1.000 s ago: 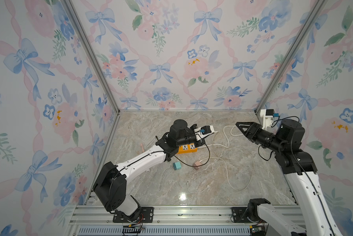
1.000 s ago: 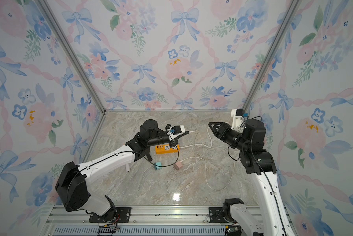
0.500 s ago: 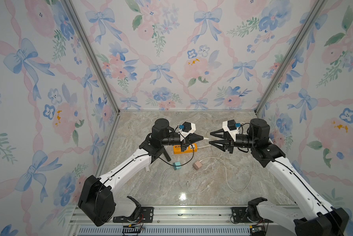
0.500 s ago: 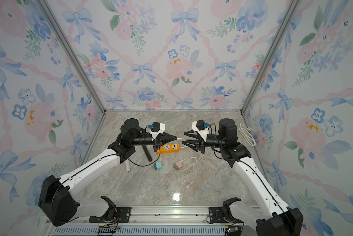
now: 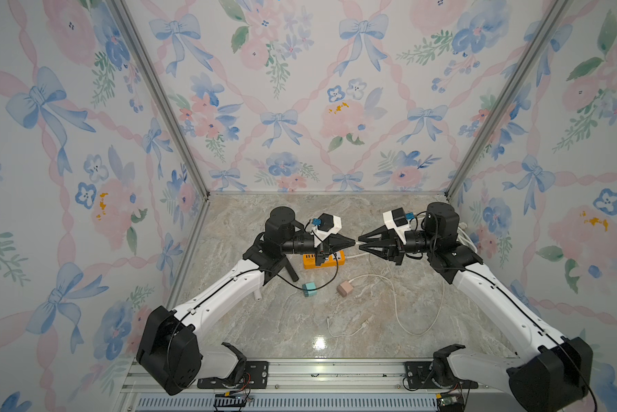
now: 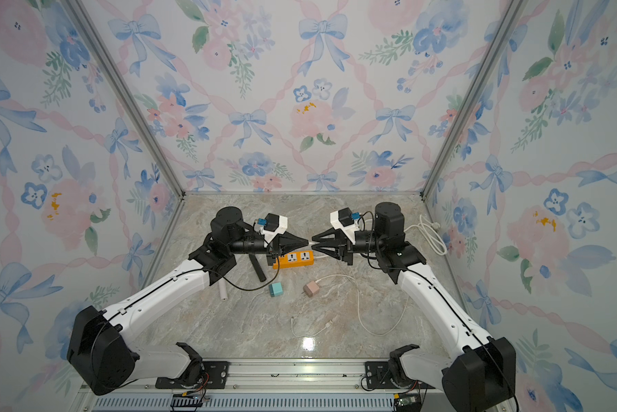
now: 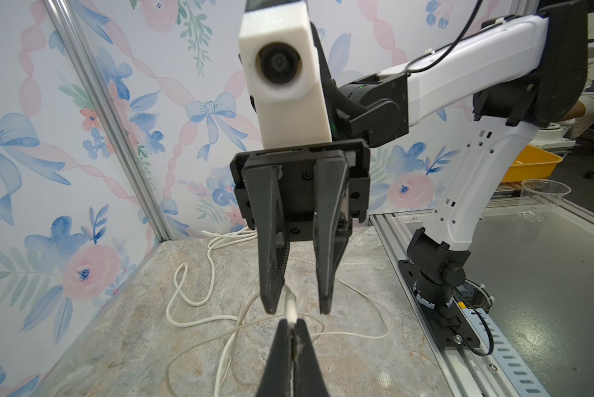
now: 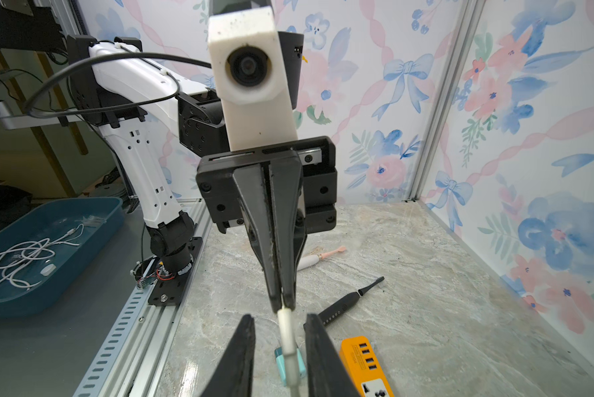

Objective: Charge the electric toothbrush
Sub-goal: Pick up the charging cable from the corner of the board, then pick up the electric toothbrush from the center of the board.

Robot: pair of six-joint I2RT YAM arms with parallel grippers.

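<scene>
Marble table (image 6: 317, 210), with flowered walls on three sides. Near the centre of a top view the black toothbrush (image 6: 257, 269) lies flat under the left arm's wrist, just left of the orange power strip (image 6: 292, 259). A white-and-pink toothbrush (image 6: 223, 290) lies to its lower left, apart from it. Which of the two is meant I cannot tell. Either looks light, stiff and smooth and is likely to roll, so the thick handle is the place to grip, not the thin bristle neck.

Above the strip, the left gripper (image 5: 352, 242) is pressed together on the white plug of the charging cable (image 8: 286, 330). The right gripper (image 7: 298, 309) faces it, jaws apart on either side of that plug and not yet gripping. The cord is limp and the plug small and stiff, so the plug body is the better hold. A teal adapter (image 5: 309, 289) and a pink adapter (image 5: 343, 289) sit lower in the frame.
</scene>
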